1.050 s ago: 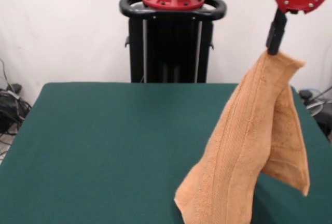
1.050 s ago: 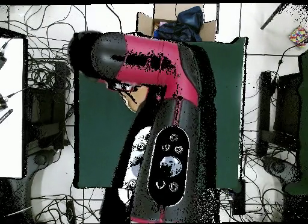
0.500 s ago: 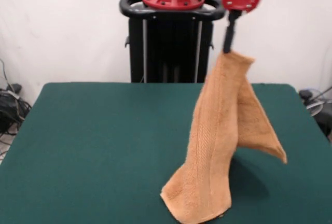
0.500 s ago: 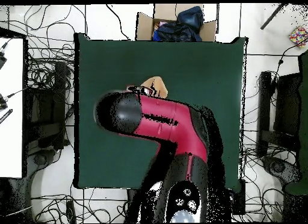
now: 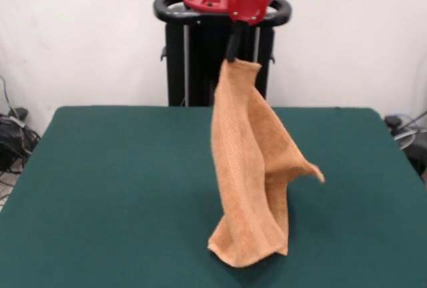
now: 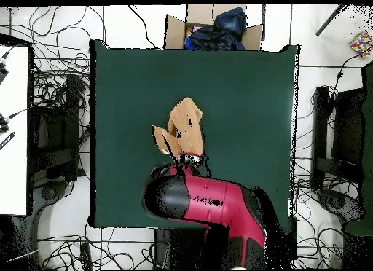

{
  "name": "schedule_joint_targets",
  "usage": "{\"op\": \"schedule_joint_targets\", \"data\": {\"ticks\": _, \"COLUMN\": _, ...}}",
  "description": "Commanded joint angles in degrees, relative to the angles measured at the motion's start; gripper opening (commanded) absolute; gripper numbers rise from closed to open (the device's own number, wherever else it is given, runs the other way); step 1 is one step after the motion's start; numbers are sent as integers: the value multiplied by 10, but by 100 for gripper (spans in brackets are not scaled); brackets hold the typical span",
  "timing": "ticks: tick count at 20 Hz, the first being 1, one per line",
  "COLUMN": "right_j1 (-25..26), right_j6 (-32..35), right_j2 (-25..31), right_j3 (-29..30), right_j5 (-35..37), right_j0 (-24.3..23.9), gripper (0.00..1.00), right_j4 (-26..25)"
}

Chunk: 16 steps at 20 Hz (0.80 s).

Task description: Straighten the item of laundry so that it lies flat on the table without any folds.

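The slim black gripper [image 5: 232,49] below the red wrist has its jaws closed tight on the top corner of the orange-tan terry-cloth towel [image 5: 250,168], with no gap showing between them. One towel is in view, and it hangs from that pinch in a long draped fold with woven stripes running down its length. Its lower end rests crumpled on the dark green felt tabletop [image 5: 120,188], near the front edge and a little right of the middle in the front view. One loose corner sticks out to the right, clear of the surface. In the overhead view the towel [image 6: 182,131] shows as a narrow tan shape near the middle of the tabletop [image 6: 240,108], slightly farther from the edge where the single red and black arm [image 6: 207,204] reaches in. One open cardboard box [image 6: 211,29] holding dark cloth sits beyond the opposite edge
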Motion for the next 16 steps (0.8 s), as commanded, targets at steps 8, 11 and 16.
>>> {"op": "schedule_joint_targets", "data": {"ticks": 8, "right_j1": -93, "right_j6": -198, "right_j2": 61, "right_j3": 207, "right_j5": -69, "right_j0": -146, "gripper": 0, "right_j4": -128}}
{"op": "schedule_joint_targets", "data": {"ticks": 11, "right_j1": -117, "right_j6": -223, "right_j2": 78, "right_j3": 238, "right_j5": -83, "right_j0": -195, "gripper": 0, "right_j4": -154}}
{"op": "schedule_joint_targets", "data": {"ticks": 16, "right_j1": -140, "right_j6": -259, "right_j2": 98, "right_j3": 281, "right_j5": -118, "right_j0": -274, "gripper": 0, "right_j4": -202}}
